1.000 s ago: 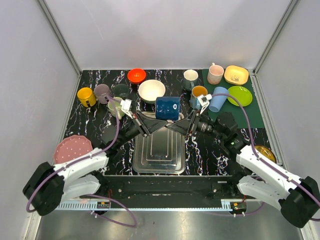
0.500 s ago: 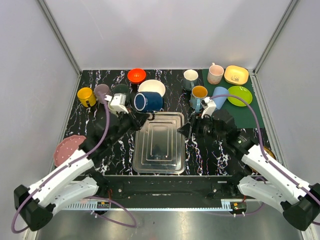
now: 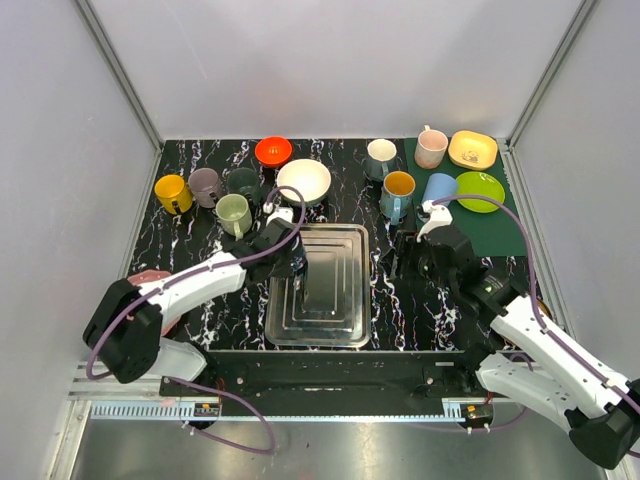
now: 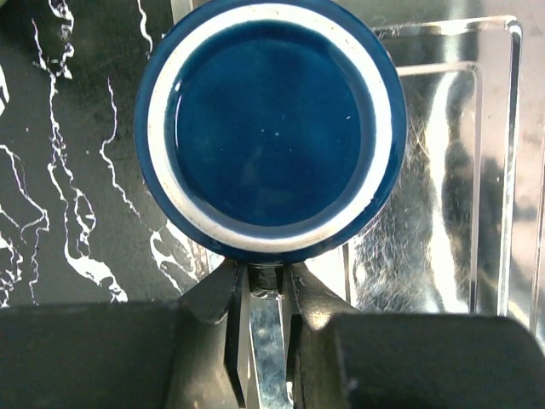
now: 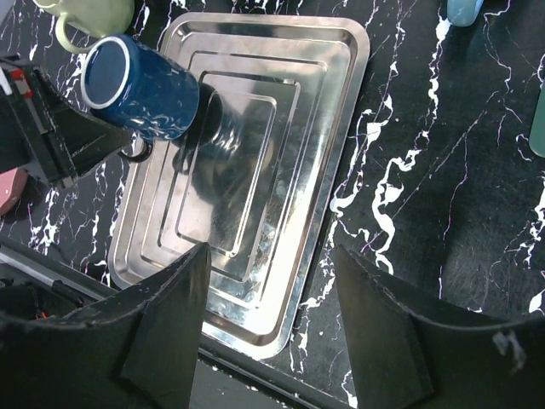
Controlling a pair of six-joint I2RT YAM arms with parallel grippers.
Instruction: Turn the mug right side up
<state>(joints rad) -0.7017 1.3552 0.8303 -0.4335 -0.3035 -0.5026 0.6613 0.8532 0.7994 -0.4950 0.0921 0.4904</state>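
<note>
The dark blue mug hangs over the back-left corner of the steel tray. My left gripper is shut on its handle. In the left wrist view a round end of the mug with a white ring faces the camera; I cannot tell if it is the mouth or the base. In the top view my left gripper covers most of the mug. My right gripper is open and empty above the tray's right edge, apart from the mug.
Behind the tray stand a light green mug, a dark green mug, a mauve mug, a yellow mug, a cream bowl and an orange bowl. At the back right are a teal mug, a light blue cup and a green plate.
My left arm has swung the mug from beside the cream bowl down to the tray's back-left corner and turned it. My right gripper let go earlier and has drawn back to the right.
</note>
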